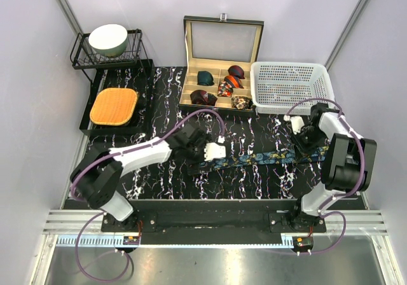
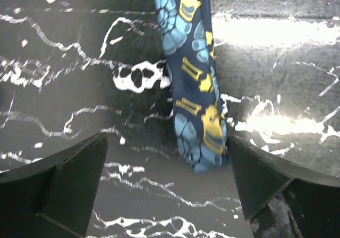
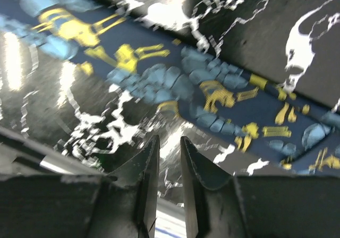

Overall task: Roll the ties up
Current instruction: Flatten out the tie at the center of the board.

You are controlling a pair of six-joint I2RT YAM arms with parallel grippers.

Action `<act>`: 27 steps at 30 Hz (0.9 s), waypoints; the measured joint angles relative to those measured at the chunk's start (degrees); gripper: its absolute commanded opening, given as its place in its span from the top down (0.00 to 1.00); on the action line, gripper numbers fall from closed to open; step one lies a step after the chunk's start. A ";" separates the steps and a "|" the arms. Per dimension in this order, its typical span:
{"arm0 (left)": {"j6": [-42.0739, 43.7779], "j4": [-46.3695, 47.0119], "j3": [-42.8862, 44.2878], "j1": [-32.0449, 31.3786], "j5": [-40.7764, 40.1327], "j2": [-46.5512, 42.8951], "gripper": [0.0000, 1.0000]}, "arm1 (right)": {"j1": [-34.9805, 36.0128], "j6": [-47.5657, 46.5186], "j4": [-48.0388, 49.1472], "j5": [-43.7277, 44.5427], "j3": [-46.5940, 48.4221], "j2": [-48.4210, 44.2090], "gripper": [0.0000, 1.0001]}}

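Left wrist view shows my left fingers (image 2: 58, 179) spread wide, the navy tie (image 2: 194, 89) ending between them and running toward twelve o'clock across the worktop (image 2: 79, 62), while my right fingers (image 3: 146, 169) stand barely parted, empty.

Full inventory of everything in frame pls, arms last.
necktie: 1, navy with teal-gold pattern, laid flat, centre front
rolled ties: about 6, green, maroon, red-orange, dark, in tie box
tie box: 1, wooden, lid open, far centre
basket: 1, white, right of box
bowl: 1, white, on black wire rack, far left
mat: 1, orange, on black tray, left
table: 1, black marbled
left gripper: 1, dark fingers, open, tie's end between them
right gripper: 1, dark fingers, slightly open, holding nothing, beside tie
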 measured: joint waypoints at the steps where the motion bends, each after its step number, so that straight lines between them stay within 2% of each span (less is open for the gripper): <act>1: 0.28 -0.11 0.68 -0.42 -0.24 1.16 0.02 | 0.07 0.09 0.90 0.35 -0.39 0.76 0.74; 6: 2.16 -2.56 4.00 -0.79 0.07 5.99 0.08 | 0.20 0.98 5.05 1.60 -1.07 5.27 0.76; 10: 3.72 -4.63 5.84 -0.79 0.13 8.59 0.24 | 0.22 1.77 5.77 2.16 -0.85 6.34 0.76; 18: 7.17 -6.67 7.93 0.98 -0.48 11.39 0.49 | 0.31 4.63 5.25 3.45 0.79 8.07 0.78; 21: 8.17 -6.67 9.55 3.54 -1.09 12.72 0.52 | 0.31 5.77 4.90 3.63 2.86 9.73 0.78; 25: 9.27 -6.82 10.60 5.25 -1.79 13.49 0.52 | 0.31 5.90 5.68 3.82 5.44 11.19 0.72; 27: 9.42 -7.10 10.62 5.31 -1.88 13.49 0.46 | 0.31 3.91 6.36 3.69 5.66 11.04 0.61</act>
